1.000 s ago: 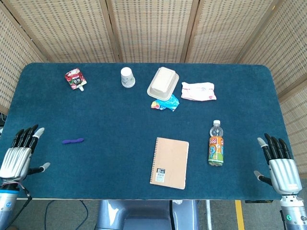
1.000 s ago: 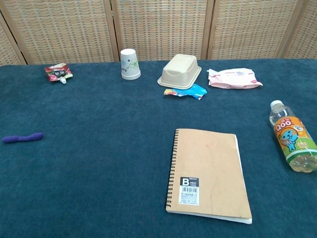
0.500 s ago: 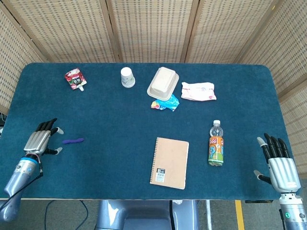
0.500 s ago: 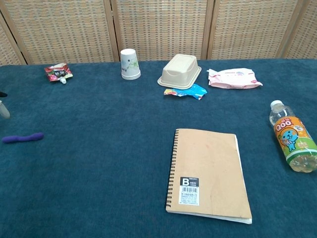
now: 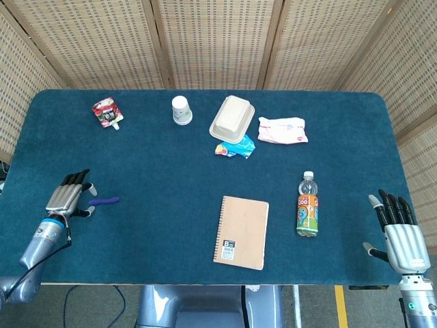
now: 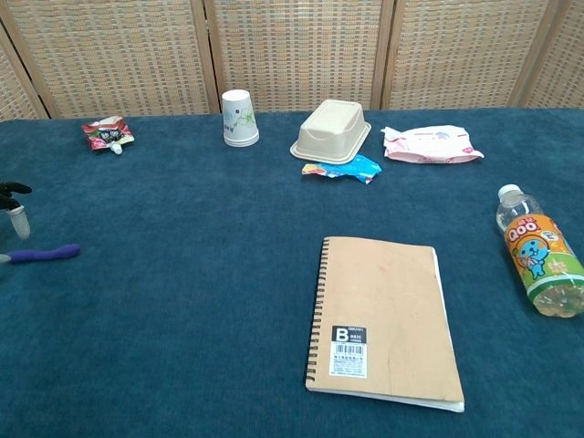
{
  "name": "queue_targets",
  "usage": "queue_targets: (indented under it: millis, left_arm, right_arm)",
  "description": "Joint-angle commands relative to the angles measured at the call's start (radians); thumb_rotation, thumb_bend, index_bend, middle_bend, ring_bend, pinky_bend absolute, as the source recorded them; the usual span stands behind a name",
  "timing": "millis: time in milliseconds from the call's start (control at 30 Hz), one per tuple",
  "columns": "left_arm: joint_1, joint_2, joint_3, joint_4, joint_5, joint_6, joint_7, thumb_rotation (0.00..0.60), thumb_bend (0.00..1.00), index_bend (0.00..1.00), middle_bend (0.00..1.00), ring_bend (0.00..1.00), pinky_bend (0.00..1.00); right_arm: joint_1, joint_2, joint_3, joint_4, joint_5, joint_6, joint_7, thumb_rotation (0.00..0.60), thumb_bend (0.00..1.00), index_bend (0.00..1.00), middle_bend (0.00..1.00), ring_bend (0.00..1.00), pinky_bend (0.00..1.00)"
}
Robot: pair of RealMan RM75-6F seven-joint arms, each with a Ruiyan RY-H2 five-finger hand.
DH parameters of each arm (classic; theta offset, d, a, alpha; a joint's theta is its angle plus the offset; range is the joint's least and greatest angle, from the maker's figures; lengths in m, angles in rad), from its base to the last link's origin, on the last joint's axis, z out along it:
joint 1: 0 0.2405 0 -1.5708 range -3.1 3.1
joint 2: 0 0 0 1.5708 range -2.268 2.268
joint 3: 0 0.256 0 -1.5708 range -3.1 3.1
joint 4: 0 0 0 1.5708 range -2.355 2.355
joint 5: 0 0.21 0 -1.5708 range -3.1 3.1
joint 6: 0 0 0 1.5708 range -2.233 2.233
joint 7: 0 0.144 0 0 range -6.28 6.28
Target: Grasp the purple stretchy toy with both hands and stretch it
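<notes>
The purple stretchy toy (image 5: 104, 201) (image 6: 47, 253) is a short worm-like strip lying flat on the blue table at the left. My left hand (image 5: 68, 193) (image 6: 13, 205) hovers just left of it with fingers spread and nothing held; only its fingertips show at the chest view's left edge. Whether a fingertip touches the toy's left end is unclear. My right hand (image 5: 397, 231) stays open at the table's right front corner, far from the toy, seen only from the head camera.
A spiral notebook (image 5: 242, 231) lies at front centre with an orange drink bottle (image 5: 308, 206) to its right. Along the back are a red pouch (image 5: 106, 113), paper cup (image 5: 181, 109), beige takeaway box (image 5: 232, 119), blue wrapper (image 5: 235, 147) and pink wipes pack (image 5: 283, 130).
My left hand moved forward and right from the table's left edge to just beside the toy. The right hand dropped slightly. The toy has not moved.
</notes>
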Motion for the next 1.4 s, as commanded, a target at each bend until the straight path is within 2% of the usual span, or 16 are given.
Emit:
queue_targets:
  millis: [33, 633, 1033, 1400]
  left_arm:
    - [-0.007, -0.026, 0.006, 0.031, -0.023, 0.003, 0.055, 0.6, 0.34, 0.43, 0.0, 0.0, 0.0]
    - [-0.023, -0.06, 0.011, 0.056, -0.06, -0.001, 0.13, 0.6, 0.37, 0.45, 0.0, 0.0, 0.0]
    - [-0.021, -0.083, 0.012, 0.075, -0.069, 0.014, 0.146, 0.6, 0.41, 0.5, 0.0, 0.0, 0.0]
    - [-0.022, -0.09, 0.012, 0.082, -0.084, 0.008, 0.162, 0.6, 0.41, 0.51, 0.0, 0.0, 0.0]
  right_arm:
    - [0.0, 0.0, -0.001, 0.0, 0.0, -0.001, 0.0, 0.6, 0.0, 0.0, 0.0, 0.0, 0.0]
    - [0.002, 0.002, 0.001, 0.002, 0.008, -0.008, 0.01, 0.6, 0.0, 0.0, 0.0, 0.0, 0.0]
    - [0.004, 0.004, 0.0, 0.003, 0.007, -0.014, 0.026, 0.6, 0.0, 0.0, 0.0, 0.0, 0.0]
    - [0.005, 0.005, 0.0, 0.003, 0.009, -0.017, 0.029, 0.6, 0.0, 0.0, 0.0, 0.0, 0.0]
